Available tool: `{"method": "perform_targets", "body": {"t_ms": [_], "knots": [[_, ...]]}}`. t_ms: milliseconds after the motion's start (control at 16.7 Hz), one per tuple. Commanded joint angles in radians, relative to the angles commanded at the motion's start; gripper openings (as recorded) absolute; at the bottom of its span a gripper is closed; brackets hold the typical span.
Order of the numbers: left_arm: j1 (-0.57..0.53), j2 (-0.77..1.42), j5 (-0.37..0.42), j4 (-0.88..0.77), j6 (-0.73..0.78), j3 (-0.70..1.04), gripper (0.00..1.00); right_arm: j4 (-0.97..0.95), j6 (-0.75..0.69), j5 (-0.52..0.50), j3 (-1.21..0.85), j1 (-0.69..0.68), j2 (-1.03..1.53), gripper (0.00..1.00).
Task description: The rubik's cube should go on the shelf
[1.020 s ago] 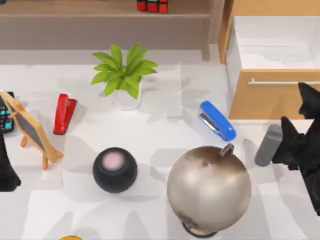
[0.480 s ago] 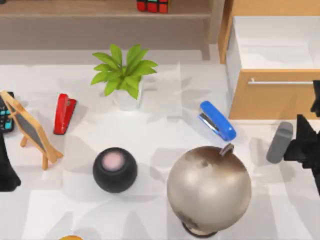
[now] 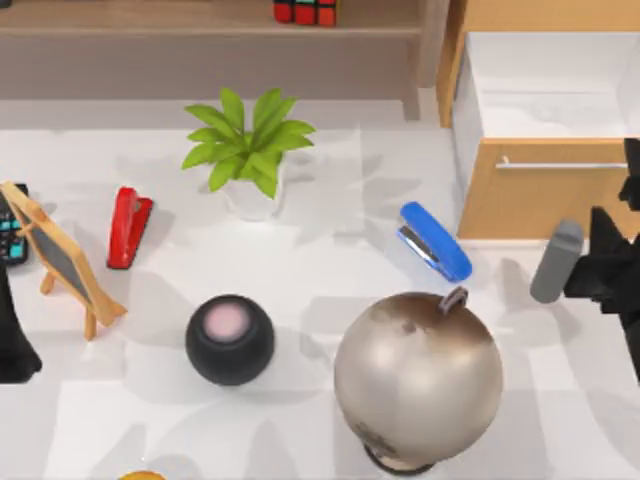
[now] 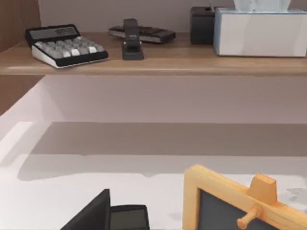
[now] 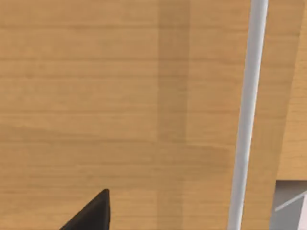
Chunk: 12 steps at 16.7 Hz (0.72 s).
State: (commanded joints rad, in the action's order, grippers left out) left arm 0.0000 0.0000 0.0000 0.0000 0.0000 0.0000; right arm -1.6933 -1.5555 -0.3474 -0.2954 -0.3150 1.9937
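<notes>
The rubik's cube point(image 3: 305, 11) is seen resting on the shelf point(image 3: 150, 18), at the far edge of the top view, to the right of the board's middle and near the wooden upright point(image 3: 432, 40); from this the task is judged to be as good as done; what has changed over the last second lies at the table's right, where the right gripper point(image 3: 610, 270) has been drawn back toward the right edge and slightly up toward the drawer cabinet point(image 3: 530, 195), its grey link point(image 3: 556, 262) now standing more nearly upright than before; nothing is held by it, but whether its fingers stand wide or narrow cannot be told; in the right wrist view the cabinet's wooden front and its metal handle point(image 5: 247, 115) are faced closely; the cube, the blue stapler point(image 3: 435, 242) and the globe point(image 3: 418, 378) have not shifted; the left arm point(image 3: 12, 340) is kept parked at the table's left edge beside the small chalkboard point(image 3: 62, 258); the retreat is judged a withdrawal to rest.
</notes>
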Motion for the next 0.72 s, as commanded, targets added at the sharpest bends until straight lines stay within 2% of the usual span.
{"method": "perform_targets", "body": {"t_ms": [360,720], "knots": [[0.0,0.0,0.0,0.0,0.0,0.0,1.0,0.013,0.0,0.007,-0.014,0.007,0.0,1.0],[0.0,0.0,0.0,0.0,0.0,0.0,1.0,0.013,0.0,0.007,-0.014,0.007,0.0,0.55]]}}
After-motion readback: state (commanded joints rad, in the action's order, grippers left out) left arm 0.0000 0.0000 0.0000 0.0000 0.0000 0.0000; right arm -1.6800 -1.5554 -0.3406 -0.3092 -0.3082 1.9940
